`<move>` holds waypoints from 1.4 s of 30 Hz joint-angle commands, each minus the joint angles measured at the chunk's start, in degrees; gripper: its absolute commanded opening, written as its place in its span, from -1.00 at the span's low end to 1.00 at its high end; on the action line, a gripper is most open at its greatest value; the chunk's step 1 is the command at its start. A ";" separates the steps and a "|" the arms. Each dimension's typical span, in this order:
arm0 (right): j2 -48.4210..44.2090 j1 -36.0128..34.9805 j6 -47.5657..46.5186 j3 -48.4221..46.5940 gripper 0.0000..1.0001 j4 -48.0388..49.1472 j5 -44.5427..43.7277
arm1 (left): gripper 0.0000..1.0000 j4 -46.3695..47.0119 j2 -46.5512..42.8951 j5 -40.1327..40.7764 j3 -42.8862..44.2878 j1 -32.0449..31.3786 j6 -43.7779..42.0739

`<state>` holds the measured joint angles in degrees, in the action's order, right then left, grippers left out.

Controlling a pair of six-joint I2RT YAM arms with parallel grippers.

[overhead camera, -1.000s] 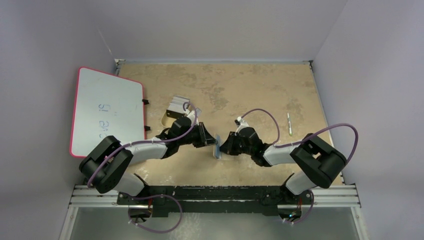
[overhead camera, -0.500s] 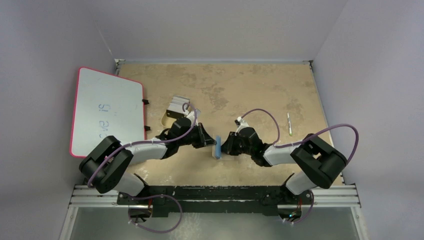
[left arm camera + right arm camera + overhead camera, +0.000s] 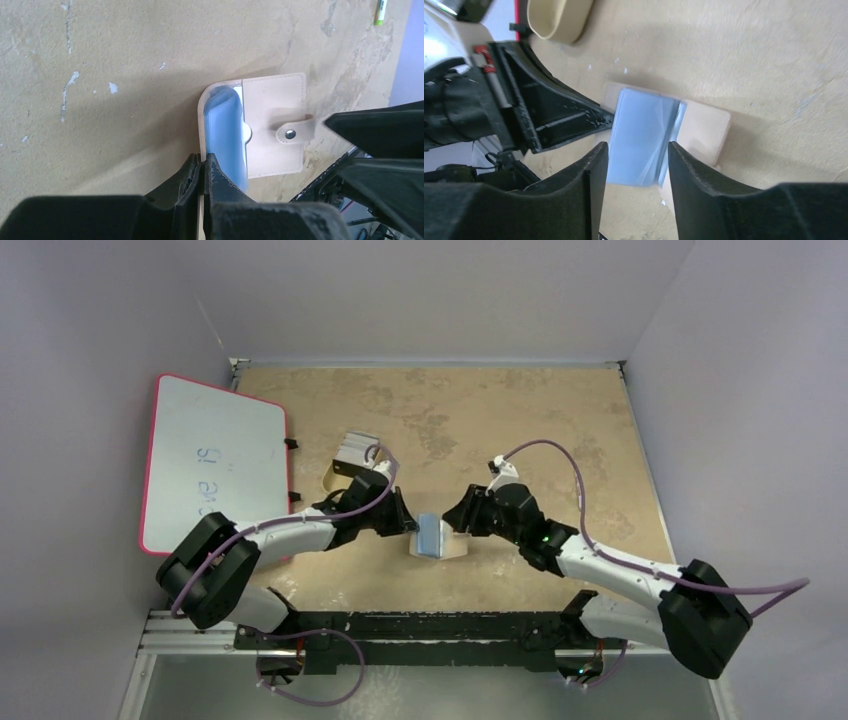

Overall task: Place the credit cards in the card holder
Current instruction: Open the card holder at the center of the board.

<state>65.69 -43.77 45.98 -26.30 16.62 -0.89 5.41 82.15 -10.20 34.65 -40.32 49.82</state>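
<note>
The right gripper (image 3: 636,155) has let go and drawn back, its jaws wide above the card holder (image 3: 432,537). The holder now is open, held by the left gripper. The left gripper (image 3: 202,172) has its jaws pinched narrow on the tan edge. There is one holder. One pale stack of credit cards (image 3: 357,451) sits behind the left arm, its number unclear.

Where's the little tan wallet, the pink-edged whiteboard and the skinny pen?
tan bifold card holder (image 3: 272,102): left wrist view, front flap.
pink-framed whiteboard (image 3: 215,460): top view, white middle.
thin green-white pen (image 3: 381,7): left wrist view, shaft.
</note>
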 commanded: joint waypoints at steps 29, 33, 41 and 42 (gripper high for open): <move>14.22 -4.12 -2.68 -11.67 0.33 -3.43 -1.36 | -1.00 2.17 -3.26 -2.29 2.36 -0.12 1.39; 15.52 -4.12 -2.73 -11.30 0.32 -2.16 -1.04 | -1.00 2.45 -3.39 -2.48 2.20 -0.17 1.67; 17.65 -4.07 -2.52 -10.58 0.40 -0.55 -0.75 | -1.00 3.29 -3.84 -2.94 1.66 -0.20 2.12; 17.82 -4.00 -2.48 -10.57 0.40 -0.99 -1.23 | -1.00 3.29 -3.88 -2.92 1.62 -0.15 2.11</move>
<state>83.00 -47.62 43.88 -35.70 14.04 -0.73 5.08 80.31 -11.94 34.68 -40.29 51.37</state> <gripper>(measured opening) 0.694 0.018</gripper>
